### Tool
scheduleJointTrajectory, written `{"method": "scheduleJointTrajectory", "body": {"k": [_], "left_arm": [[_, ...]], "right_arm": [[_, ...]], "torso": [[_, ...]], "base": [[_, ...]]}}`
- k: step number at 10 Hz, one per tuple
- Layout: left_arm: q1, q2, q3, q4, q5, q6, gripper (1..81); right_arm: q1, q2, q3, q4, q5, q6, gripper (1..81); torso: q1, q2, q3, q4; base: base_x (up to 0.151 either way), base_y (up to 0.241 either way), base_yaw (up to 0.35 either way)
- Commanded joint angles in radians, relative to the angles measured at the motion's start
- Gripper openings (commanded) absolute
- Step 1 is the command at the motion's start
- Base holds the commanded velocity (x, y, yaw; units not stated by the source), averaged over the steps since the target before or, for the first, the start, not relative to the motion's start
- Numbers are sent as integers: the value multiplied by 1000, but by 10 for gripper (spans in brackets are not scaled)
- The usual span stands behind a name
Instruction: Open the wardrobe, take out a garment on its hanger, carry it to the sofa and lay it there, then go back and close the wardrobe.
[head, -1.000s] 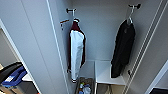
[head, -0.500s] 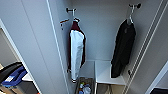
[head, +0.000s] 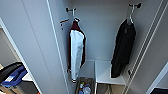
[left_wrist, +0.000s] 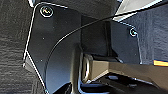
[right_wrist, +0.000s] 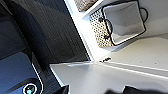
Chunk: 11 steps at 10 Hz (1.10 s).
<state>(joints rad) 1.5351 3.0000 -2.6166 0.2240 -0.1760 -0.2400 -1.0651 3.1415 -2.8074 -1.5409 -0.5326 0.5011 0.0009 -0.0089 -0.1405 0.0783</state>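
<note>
The wardrobe (head: 37, 37) is open. The black coat (head: 123, 47) hangs inside on the right, on a hanger (head: 130, 17) hooked to a peg. It looks soft, floppy and light. Best hold: the stiff hanger top. Both tools are open.

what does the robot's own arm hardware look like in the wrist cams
In the left wrist view, a wide glossy black plate with round ringed fittings at its corners, a thin black cable arcing across it, and a tan jointed bar beside it. In the right wrist view, a dark plate corner with one ringed fitting.
</note>
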Motion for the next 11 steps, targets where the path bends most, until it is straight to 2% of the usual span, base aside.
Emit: {"method": "scheduleJointTrajectory", "body": {"k": [1, 3, 6, 7, 8, 9, 11], "left_arm": [[-29, -2, 4, 8, 50, 4, 811], [-31, -15, 4, 8, 50, 5, 811], [-28, -10, 4, 9, 50, 10, 811], [-28, -9, 4, 8, 50, 10, 811], [-28, -9, 4, 8, 50, 10, 811], [-28, -9, 4, 8, 50, 10, 811], [-28, -9, 4, 11, 49, 11, 811]], "right_arm": [[75, -10, -71, -21, -112, 123, 811], [69, -28, -92, -22, -103, 214, 811], [59, -91, -89, -10, -96, 290, 811], [56, -114, -79, 19, -70, 335, 811], [47, -142, -63, 105, 29, 347, 811], [29, -178, -32, 239, 147, 338, 811], [-22, -232, 79, 365, 211, 338, 811]], "torso": [[0, 0, 0, 0], [0, 0, 0, 0], [0, 0, 0, 0], [0, 0, 0, 0], [0, 0, 0, 0], [0, 0, 0, 0], [0, 0, 0, 0]], "base": [[0, 0, 0], [0, 0, 0], [0, 0, 0], [0, 0, 0], [0, 0, 0], [0, 0, 0], [0, 0, 0]]}}
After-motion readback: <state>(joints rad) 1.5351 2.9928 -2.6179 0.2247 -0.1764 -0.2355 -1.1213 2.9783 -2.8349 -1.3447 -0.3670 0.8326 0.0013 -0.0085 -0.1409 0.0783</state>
